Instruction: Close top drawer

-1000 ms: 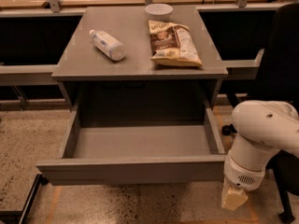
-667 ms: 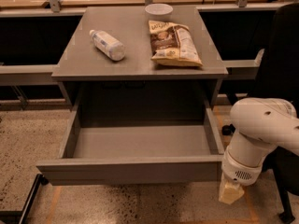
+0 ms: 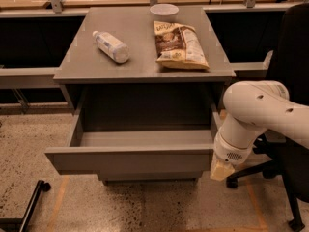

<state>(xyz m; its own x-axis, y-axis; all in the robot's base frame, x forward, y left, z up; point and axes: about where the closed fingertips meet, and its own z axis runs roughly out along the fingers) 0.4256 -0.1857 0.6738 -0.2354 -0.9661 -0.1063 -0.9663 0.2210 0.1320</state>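
The top drawer (image 3: 130, 161) is a wide grey box drawer. It stands pulled out from under the grey cabinet top (image 3: 87, 64), and its inside looks empty. My gripper (image 3: 221, 169) hangs from the white arm (image 3: 260, 110) at the right end of the drawer's flat front panel. It is against or just in front of that corner. It holds nothing that I can see.
On the cabinet top lie a plastic bottle (image 3: 111, 46), a chip bag (image 3: 179, 45) and a white bowl (image 3: 163, 10). A black office chair (image 3: 289, 144) stands close at the right behind the arm. A black stand leg (image 3: 29, 204) lies on the floor at the lower left.
My gripper has moved in toward the cabinet, still at the right end of the drawer front. The drawer front sits a little further in than before.
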